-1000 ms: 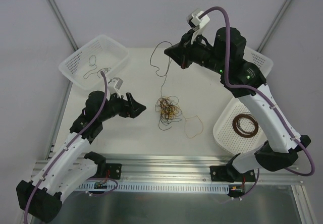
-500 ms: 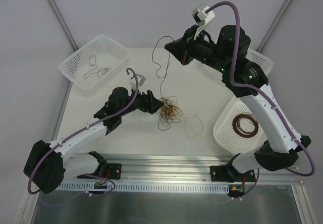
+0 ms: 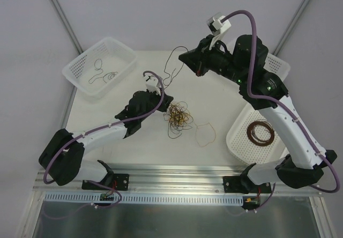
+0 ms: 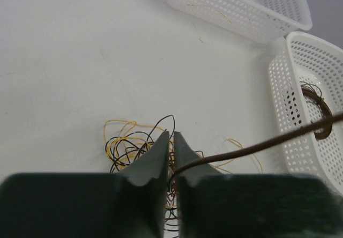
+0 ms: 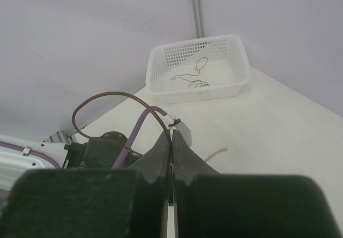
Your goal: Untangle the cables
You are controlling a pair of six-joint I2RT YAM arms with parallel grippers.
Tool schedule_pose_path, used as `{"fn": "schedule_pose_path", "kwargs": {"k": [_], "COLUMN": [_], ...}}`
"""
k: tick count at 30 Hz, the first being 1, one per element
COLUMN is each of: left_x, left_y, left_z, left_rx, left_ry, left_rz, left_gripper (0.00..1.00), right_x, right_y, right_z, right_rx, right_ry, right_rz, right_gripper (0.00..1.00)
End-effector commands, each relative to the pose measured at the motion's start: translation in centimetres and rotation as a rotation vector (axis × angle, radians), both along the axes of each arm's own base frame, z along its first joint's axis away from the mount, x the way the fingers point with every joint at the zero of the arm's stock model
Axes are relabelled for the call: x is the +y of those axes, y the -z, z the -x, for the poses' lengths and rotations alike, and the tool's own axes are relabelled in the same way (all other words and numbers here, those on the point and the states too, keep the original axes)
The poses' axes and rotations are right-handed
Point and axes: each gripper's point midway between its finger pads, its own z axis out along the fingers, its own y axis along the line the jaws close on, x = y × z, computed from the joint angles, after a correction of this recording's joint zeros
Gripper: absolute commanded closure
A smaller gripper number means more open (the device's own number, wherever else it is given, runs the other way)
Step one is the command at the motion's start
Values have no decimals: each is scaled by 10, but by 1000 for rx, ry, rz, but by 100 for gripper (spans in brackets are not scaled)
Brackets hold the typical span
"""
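Left gripper [image 4: 171, 135], wide a second ago, now tight on a brown strand [image 4: 257, 143] (at the edge of the cables [image 3: 178, 114]).

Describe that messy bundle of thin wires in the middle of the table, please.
The tangle of cables is a loose nest of very thin yellow-tan, brown and black wire loops lying on the white table. At its edge the left end effector pinches a brown strand, which rises to the right end effector, shut on it.

Left fingers [image 4: 153, 160] low, right fingers [image 5: 158, 152] high, both pairs pinched together.
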Motion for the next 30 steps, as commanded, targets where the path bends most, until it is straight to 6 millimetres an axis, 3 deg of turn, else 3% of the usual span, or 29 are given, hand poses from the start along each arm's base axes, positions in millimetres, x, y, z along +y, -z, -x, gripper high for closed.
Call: {"fn": "schedule_pose_path", "kwargs": {"k": [1, 5, 7, 8, 9, 11, 12, 13, 14, 15, 18, 23, 26, 30], "left_x": [0, 9, 17, 28, 32, 52, 58, 69, 68, 70, 69, 54, 55, 44], "left_y": [-45, -75, -105, -111, -141, -158, -191, -205, -210, -239, -267, -283, -268, -226], "left_z": [-19, -14, -16, -15, -17, -21, -22, -26, -21, -17, -8, 11, 8, 16], "left_rx": [-127, -149, -205, -197, -248, -248, -280, -287, -274, -322, -387, -361, -318, -189], "left_ry": [-65, -85, -112, -139, -147, -181, -182, -198, -163, -154, -116, 3, -9, 57], "left_rz": [64, 68, 59, 25, 26, -29, -8, -8, -19, 6, 8, 49, 28, 32], "left_gripper": [100, 100, 100, 100, 100, 100, 100, 100, 100, 100, 100, 100, 100, 100], "right_x": [-20, -36, -44, -47, -52, -55, -59, -60, -62, -62, -63, -64, -59, -49], "right_y": [-22, 0, 11, 28, 35, 61, 67, 74, 87, 93, 110, 123, 126, 129], "right_z": [9, 3, -1, -3, -6, -10, -11, -12, -13, -13, -14, -12, -8, 0], "right_rx": [-58, -37, -21, 5, 15, 62, 72, 83, 108, 118, 148, 180, 184, 179], "right_ry": [33, 103, 134, 154, 172, 196, 208, 216, 228, 227, 235, 234, 197, 120], "right_rz": [-46, -4, 4, 25, 29, 61, 63, 69, 84, 92, 115, 129, 129, 137], "right_gripper": [99, 99, 99, 99, 99, 99, 99, 99, 99, 99, 100, 99, 99, 98]}}
